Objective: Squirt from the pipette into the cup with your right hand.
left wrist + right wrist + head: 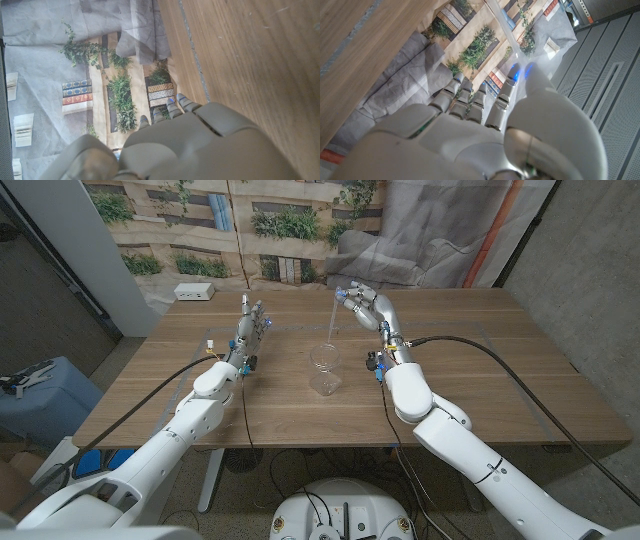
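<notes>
Fingers [352,296] of right hand [366,310] pinch pipette [333,318], raised over desk [480,370], tip pointing down toward cup. Cup [323,370] stands mid-desk, at 7 o'clock from right hand, just under pipette tip. Left hand [251,325] at 10 o'clock from cup, fingers straight, close together, holding nothing. White box [193,291] at far left desk corner.

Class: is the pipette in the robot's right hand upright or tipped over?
Roughly upright: the pipette hangs tip-down from the right hand, its tip above the cup.
</notes>
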`<state>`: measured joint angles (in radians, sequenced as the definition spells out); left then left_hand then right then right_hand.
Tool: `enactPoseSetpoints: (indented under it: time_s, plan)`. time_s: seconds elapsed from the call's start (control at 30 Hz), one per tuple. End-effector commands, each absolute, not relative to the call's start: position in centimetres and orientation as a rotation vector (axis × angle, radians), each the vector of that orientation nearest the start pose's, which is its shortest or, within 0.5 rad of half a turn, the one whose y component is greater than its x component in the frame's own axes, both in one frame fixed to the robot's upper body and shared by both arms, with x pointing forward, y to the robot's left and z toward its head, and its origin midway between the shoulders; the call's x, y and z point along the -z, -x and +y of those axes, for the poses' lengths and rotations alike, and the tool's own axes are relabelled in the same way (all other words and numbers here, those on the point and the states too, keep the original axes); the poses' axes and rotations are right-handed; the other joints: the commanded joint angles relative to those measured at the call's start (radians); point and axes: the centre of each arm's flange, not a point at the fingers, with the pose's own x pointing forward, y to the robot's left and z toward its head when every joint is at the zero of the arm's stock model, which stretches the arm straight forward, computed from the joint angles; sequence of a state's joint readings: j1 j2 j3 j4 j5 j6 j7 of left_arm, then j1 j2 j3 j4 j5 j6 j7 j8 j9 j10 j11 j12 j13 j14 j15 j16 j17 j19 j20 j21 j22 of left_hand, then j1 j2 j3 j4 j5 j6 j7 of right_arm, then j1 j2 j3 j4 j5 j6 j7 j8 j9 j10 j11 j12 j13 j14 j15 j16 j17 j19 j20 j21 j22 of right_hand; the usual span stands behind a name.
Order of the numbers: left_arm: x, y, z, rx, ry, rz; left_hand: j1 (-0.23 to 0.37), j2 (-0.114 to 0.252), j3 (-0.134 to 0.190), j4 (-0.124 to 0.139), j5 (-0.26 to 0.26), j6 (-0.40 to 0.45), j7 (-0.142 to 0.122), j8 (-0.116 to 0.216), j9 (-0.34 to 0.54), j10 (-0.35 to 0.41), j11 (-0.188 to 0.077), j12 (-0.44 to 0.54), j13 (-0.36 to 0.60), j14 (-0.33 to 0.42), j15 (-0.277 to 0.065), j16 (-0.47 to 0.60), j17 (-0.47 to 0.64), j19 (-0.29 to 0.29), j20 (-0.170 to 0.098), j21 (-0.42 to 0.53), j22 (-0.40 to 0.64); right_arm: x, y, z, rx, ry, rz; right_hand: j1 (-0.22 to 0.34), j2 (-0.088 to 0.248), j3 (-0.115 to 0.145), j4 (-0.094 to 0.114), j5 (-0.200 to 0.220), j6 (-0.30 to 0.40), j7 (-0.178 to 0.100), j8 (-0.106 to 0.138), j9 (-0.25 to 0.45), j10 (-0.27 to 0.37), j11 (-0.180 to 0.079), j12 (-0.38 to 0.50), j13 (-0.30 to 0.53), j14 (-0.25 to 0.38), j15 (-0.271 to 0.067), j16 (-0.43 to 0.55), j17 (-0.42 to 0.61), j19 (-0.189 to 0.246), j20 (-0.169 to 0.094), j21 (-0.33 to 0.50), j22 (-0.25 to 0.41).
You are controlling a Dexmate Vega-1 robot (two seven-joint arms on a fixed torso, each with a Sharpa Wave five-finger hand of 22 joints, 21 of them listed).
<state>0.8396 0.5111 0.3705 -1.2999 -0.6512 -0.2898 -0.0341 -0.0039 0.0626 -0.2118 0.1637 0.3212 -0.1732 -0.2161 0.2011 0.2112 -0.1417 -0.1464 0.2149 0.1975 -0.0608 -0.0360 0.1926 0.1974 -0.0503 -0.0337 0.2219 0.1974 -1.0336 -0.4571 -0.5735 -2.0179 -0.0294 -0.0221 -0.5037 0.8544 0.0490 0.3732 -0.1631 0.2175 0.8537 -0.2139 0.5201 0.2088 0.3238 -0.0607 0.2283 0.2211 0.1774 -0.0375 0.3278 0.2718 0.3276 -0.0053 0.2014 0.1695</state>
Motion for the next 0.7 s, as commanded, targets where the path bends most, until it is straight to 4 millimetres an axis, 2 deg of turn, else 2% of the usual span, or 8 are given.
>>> enactPoseSetpoints:
  time_s: [0.03,0.7]
  plan:
    - [2.7,-65.3,29.0,0.21,0.041,-0.593,0.001,0.043,-0.006,0.001,0.005,-0.007,-0.006,0.006,0.002,-0.006,-0.003,0.004,0.005,-0.009,-0.114,0.006,0.002,-0.008,-0.091,0.005,0.002,0.1,-49.8,-8.5,-0.069,0.312,-0.902,0.011,-0.001,-0.003,0.001,0.001,0.008,0.0,-0.002,0.002,0.005,0.0,-0.001,0.003,0.009,-0.054,0.004,0.005,0.002,0.0,-0.003,0.004]
    - [2.7,-65.3,29.0,0.21,0.041,-0.593,0.001,0.043,-0.006,0.001,0.005,-0.007,-0.006,0.006,0.002,-0.004,-0.004,0.005,0.005,-0.008,-0.114,0.006,0.002,-0.006,-0.091,0.006,0.002,2.2,-51.2,-7.9,-0.033,0.327,-0.919,0.02,-0.003,-0.006,-0.003,0.003,0.014,-0.004,-0.002,0.002,0.01,-0.003,-0.001,0.003,0.009,-0.059,0.005,0.006,0.003,0.0,-0.003,0.004]
